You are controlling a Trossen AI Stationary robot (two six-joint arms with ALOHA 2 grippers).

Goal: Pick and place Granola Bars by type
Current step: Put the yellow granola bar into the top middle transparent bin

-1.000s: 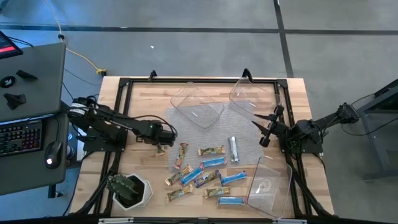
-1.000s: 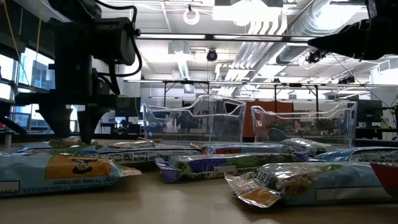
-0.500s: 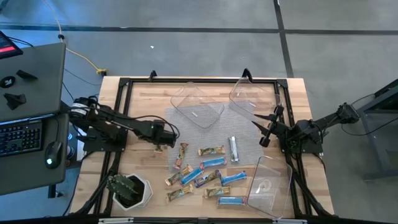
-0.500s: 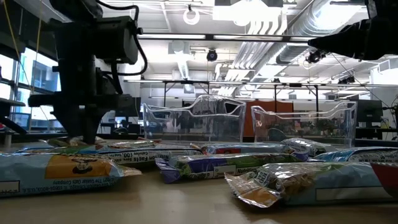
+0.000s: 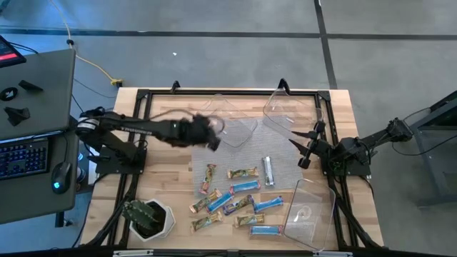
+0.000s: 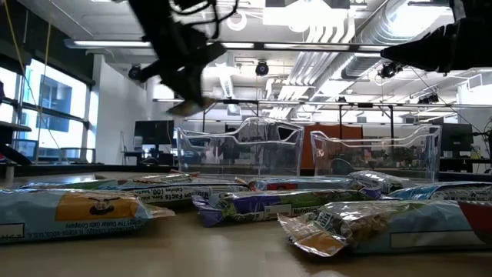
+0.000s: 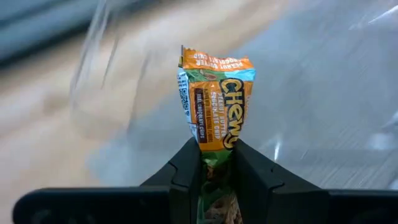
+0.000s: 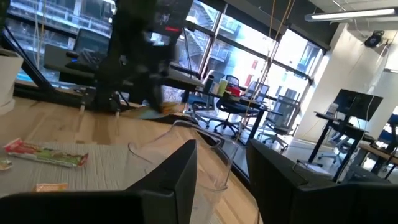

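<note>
My left gripper (image 5: pixel 211 138) is in the air over the near left edge of a clear bin (image 5: pixel 228 121), shut on a tan and orange granola bar (image 7: pixel 217 102). In the low view it shows high up as a dark blur (image 6: pixel 181 73). The other granola bars (image 5: pixel 235 194), blue and tan, with one silver one (image 5: pixel 268 171), lie flat, some on a grey mat (image 5: pixel 285 171) and some on the bare wood. My right gripper (image 5: pixel 300 150) hangs open at the table's right, over the mat's edge, with nothing between its fingers (image 8: pixel 180 174). My left gripper pinches the tan bar between its two fingers, on the bar's flat faces near its middle (image 7: pixel 217 146). The bar's printed end (image 7: pixel 216 65) sticks out past the fingertips. The bar is lifted clear of the table.
A second clear bin (image 5: pixel 291 111) stands at the far right and a third (image 5: pixel 312 213) at the near right. A potted plant (image 5: pixel 148 218) sits at the near left corner. A black frame (image 5: pixel 143 96) runs round the table top.
My left gripper has shut on the tan bar that lay left of the pile, lifted it off the table, and swung up toward the far edge and to the right, to the clear bin. The right arm has kept still.
</note>
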